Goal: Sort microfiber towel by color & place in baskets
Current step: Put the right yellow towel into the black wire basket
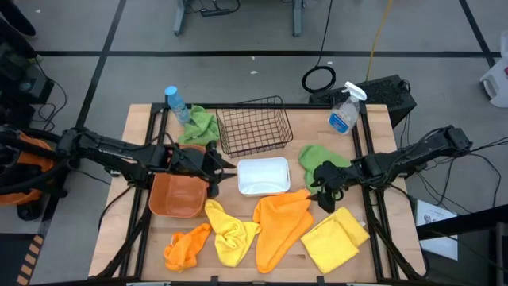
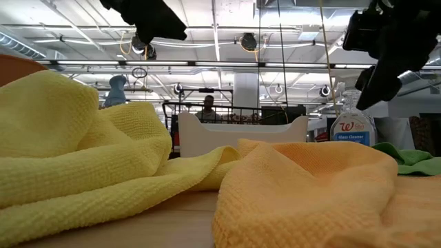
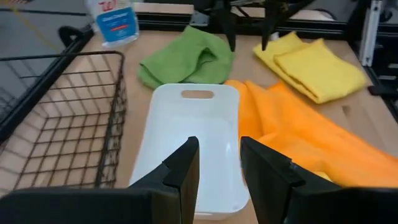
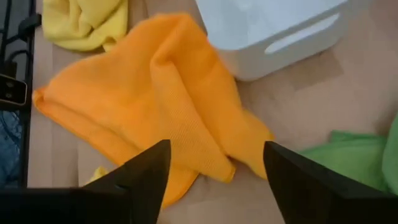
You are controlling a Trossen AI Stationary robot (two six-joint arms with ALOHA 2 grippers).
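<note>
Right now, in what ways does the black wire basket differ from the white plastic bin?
The black wire basket has open mesh walls; the white plastic bin has solid walls with a handle slot. The wire basket stands farther back on the table, next to a green towel; the white bin sits in the middle, touching an orange towel. Both are rectangular and hold no towel.

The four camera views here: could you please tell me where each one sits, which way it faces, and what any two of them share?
High view: above the table, looking straight down; both arms show, left gripper by the orange tub, right gripper by a green towel.
Low view: at table-top height, looking level across towels; arms hang in from above.
Left wrist view: over the white bin, its open fingers below.
Right wrist view: facing down on the large orange towel, fingers apart.
Shared: both wrist views show the white bin and the large orange towel.
</note>
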